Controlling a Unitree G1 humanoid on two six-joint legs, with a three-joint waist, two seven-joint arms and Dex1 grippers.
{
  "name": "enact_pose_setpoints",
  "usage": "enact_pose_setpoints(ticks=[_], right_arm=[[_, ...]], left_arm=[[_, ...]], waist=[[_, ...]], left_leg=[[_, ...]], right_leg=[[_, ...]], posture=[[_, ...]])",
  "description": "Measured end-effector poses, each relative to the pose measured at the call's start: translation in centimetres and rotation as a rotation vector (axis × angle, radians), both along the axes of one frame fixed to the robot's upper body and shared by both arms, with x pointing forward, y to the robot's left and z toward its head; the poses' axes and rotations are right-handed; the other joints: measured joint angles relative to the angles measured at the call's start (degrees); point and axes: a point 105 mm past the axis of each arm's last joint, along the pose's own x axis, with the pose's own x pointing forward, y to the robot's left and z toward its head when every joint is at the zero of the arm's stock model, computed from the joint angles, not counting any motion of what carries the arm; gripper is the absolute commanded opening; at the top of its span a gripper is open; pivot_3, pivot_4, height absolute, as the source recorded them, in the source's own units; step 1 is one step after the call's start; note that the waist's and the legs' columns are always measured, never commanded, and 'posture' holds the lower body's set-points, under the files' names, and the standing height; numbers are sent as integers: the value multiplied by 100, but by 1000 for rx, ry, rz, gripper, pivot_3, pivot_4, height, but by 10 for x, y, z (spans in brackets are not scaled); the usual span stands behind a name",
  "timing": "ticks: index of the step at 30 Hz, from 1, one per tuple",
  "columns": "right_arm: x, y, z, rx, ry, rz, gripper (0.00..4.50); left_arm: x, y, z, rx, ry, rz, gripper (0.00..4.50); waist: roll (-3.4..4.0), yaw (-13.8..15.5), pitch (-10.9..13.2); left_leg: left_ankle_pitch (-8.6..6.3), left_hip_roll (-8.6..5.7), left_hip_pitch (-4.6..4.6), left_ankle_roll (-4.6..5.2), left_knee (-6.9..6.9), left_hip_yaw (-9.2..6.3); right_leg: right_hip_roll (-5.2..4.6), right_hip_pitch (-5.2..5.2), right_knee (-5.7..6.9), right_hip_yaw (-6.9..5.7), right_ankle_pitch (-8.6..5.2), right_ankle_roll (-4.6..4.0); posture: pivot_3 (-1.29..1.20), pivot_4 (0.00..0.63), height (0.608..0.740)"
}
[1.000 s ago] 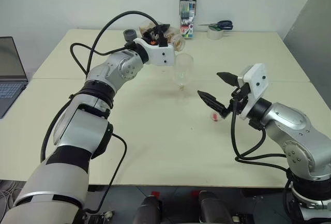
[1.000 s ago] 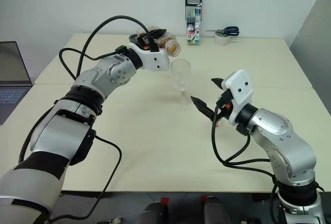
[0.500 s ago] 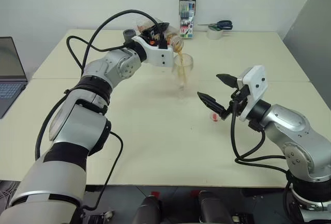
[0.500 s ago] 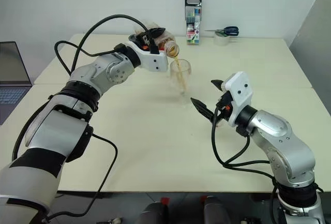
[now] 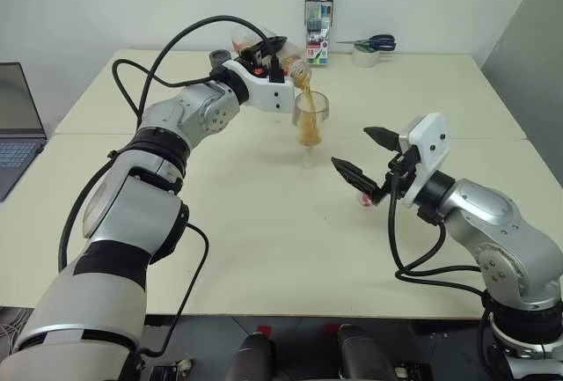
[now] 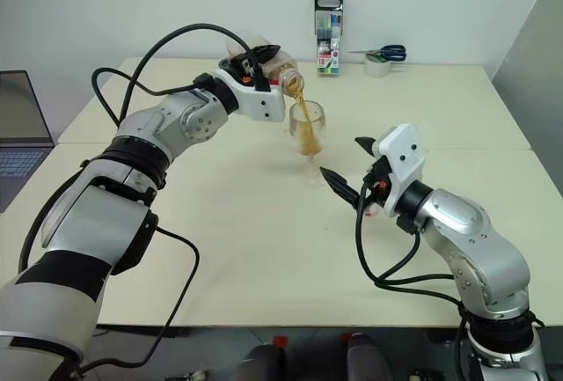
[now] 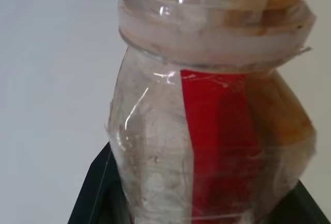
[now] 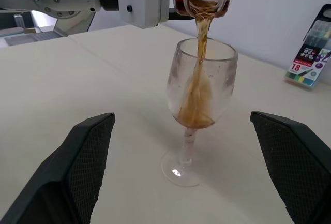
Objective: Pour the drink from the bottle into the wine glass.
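Amber drink is running in a thin stream from the bottle into the wine glass, which stands upright on the beige table just below the bottle mouth. Left gripper is clamped on the bottle, tipped neck-down over the rim. Right gripper hangs nearby w/ fingers spread wide, nothing in them, a small pink cap on the table beneath it.

Risk imo: mouth sits right at the rim's edge, so any more tilt or a wobble could send the stream over the side, or the neck could clip the rim and topple the glass bc the stem's thin and the foot's small.

Bottle is crinkly clear plastic, squarish, w/ a red label strip. Glass is a smooth, round bowl, walls already streaked brown.
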Motion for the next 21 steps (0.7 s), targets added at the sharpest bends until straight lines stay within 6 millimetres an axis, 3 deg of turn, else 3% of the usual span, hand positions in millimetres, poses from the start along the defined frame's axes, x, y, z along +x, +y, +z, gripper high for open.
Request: enact_pose_setpoints(ticks=[21], right_arm=[[-8, 8, -3, 62, -11, 11, 4500]], left_arm=[[2, 5, 0, 6, -10, 24, 1800]], waist=[[0, -3, 0]], left_leg=[[1, -1, 1, -1, 1, -1]], right_leg=[[0, 0, 3, 0, 0, 0]], posture=[[0, 150, 740]])
